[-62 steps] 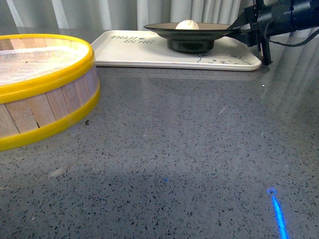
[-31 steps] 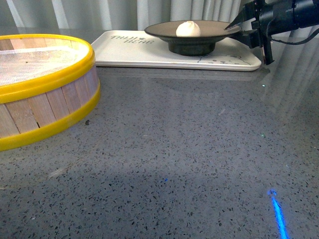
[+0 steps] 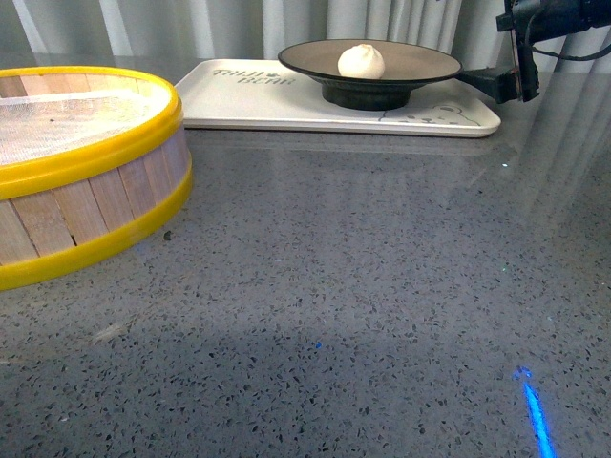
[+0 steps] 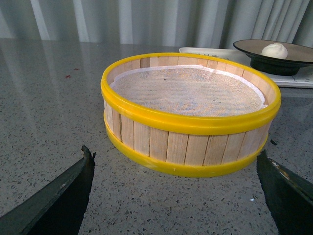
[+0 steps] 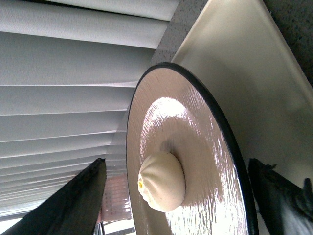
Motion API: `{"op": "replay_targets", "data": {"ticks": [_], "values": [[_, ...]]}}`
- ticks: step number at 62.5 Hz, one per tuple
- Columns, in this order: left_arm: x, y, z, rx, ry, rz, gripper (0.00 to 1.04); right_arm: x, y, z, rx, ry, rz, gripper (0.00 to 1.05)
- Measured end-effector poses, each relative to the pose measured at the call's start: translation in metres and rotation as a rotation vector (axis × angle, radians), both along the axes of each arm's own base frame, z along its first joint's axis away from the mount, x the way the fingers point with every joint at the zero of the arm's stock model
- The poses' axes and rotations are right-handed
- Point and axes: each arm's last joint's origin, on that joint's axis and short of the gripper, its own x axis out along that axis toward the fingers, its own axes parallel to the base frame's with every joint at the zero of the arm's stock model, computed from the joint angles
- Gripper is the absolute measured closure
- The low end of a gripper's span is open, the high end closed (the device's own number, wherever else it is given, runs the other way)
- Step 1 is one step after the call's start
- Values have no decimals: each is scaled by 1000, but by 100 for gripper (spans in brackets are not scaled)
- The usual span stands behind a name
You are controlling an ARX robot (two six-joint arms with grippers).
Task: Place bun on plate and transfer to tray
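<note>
Setting: a staged indoor test area dressed as a dining or kitchen counter — not a working kitchen. Evidence: a polished grey speckled stone surface [image 3: 363, 277] carries only food-service props. A wooden steamer [image 3: 81, 162] with yellow rims stands nearest the camera. Beyond the steamer lies a cream tray [image 3: 258, 100] with printed lettering, bearing a black-rimmed plate [image 3: 410, 65] and a white bun [image 3: 361, 61]. Behind the tray hangs a pale pleated curtain [image 3: 239, 24] — a plain backdrop.
</note>
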Motion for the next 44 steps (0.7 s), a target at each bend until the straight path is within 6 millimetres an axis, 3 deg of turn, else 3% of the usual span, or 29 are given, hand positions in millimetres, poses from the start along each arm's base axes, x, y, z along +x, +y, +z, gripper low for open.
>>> {"op": "replay_targets", "data": {"ticks": [11,22,34,44], "values": [[0,0,0,0,0,0,7,-1,-5,2,-1,-9,-16,8],[0,0,0,0,0,0,7,-15,-14,9,6,-15,-29,8],[0,0,0,0,0,0,7,-52,-36,50,-35,-92,-107,8],[0,0,0,0,0,0,7,-109,-59,76,-266,-224,-279,8]]}}
